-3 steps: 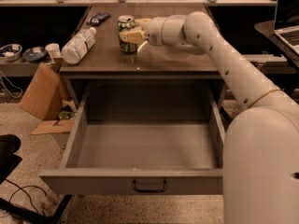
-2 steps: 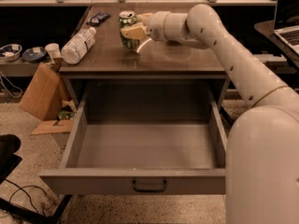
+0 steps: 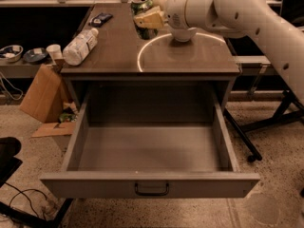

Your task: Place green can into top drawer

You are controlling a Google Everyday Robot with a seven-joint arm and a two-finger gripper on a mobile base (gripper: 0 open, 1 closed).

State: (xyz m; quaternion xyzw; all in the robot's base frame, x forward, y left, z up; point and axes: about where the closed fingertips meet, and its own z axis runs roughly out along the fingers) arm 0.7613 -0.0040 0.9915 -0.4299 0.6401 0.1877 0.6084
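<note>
So far the gripper (image 3: 146,18) has its jaws closed around the green can (image 3: 141,2), holding it over the desk (image 3: 190,56); the top drawer (image 3: 95,185) stands open but holds nothing yet

The green can (image 3: 141,4), silver-topped, sits in the cream gripper (image 3: 146,19) above a brown tabletop (image 3: 190,58). The top drawer (image 3: 95,185) is grey, with a dark handle (image 3: 152,189).

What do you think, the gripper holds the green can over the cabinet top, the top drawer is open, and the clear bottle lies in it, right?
No. The camera view shows the clear bottle lying on the cabinet top, not in the top drawer. Otherwise right: the gripper holds the green can over that top, and the drawer is open.
</note>
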